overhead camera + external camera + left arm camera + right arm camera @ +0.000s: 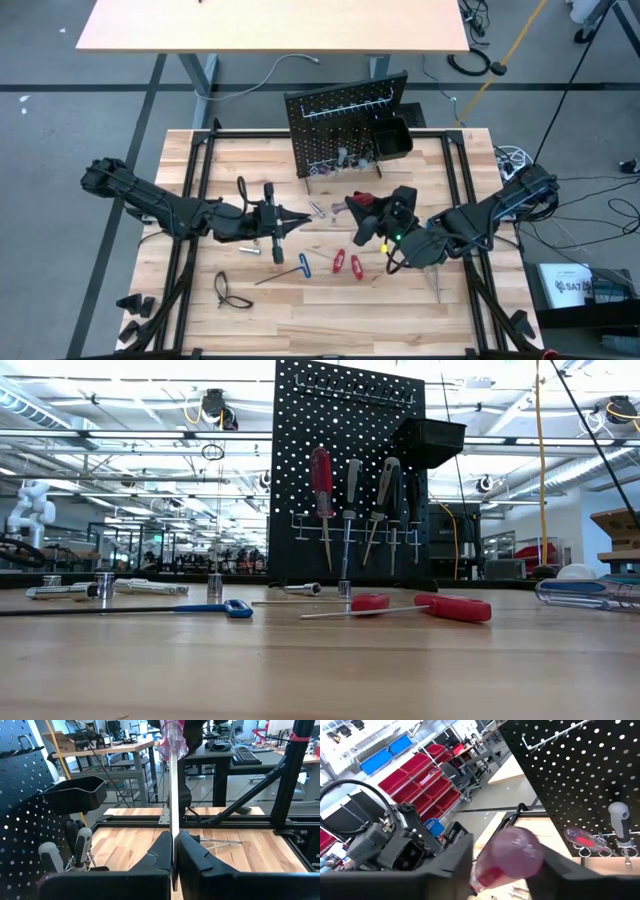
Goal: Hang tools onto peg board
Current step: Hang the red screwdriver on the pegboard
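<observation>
A screwdriver with a clear red handle hangs in the air in front of the peg board, between my two arms. My left gripper is shut on its metal shaft. My right gripper comes from the table's right and has the handle between its fingers. The peg board stands upright on thin legs at the table's far middle. Several tools hang on its rail by their shafts, among them a red screwdriver. My left gripper pinches the bare shaft between its two fingers, coming level from the table's left. The shaft runs on past the fingertips and rises toward the right arm. The screwdriver is clear of the table. My right gripper has the red handle's thick rounded part between its two fingers, one on each side. It comes nearly level from the table's right, with the handle's end facing the wrist. The handle is lifted clear of the table.
Two red screwdrivers and a blue T-handle key lie on the table below the arms. Silver bits stand at the left and a blue-handled screwdriver lies at the right. A black bin hangs on the board's right side.
</observation>
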You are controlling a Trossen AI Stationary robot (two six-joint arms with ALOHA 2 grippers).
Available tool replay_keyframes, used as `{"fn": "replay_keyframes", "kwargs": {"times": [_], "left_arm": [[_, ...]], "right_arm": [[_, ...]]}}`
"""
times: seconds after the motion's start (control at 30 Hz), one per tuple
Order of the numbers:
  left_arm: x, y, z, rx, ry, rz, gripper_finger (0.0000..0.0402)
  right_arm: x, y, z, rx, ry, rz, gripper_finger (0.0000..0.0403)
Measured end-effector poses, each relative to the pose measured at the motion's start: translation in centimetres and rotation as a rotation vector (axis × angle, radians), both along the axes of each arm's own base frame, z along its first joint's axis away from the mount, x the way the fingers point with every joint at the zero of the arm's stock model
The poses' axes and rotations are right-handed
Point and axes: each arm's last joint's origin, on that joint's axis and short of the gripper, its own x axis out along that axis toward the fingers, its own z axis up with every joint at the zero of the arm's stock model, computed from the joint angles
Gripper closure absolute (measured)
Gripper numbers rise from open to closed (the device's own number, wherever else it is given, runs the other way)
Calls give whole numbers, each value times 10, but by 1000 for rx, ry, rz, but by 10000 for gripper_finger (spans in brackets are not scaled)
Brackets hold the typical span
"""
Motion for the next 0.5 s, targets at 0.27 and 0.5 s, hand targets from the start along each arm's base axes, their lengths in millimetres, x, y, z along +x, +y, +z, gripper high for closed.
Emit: {"fn": "replay_keyframes", "kwargs": {"times": [0.27, 0.5], "left_arm": [[0, 0, 0, -2, -3, -8, 341], [-3, -1, -1, 9, 33, -15, 313]], "right_arm": [[0, 0, 0, -78, 63, 6, 319], [-2, -2, 2, -121, 90, -10, 319]]}}
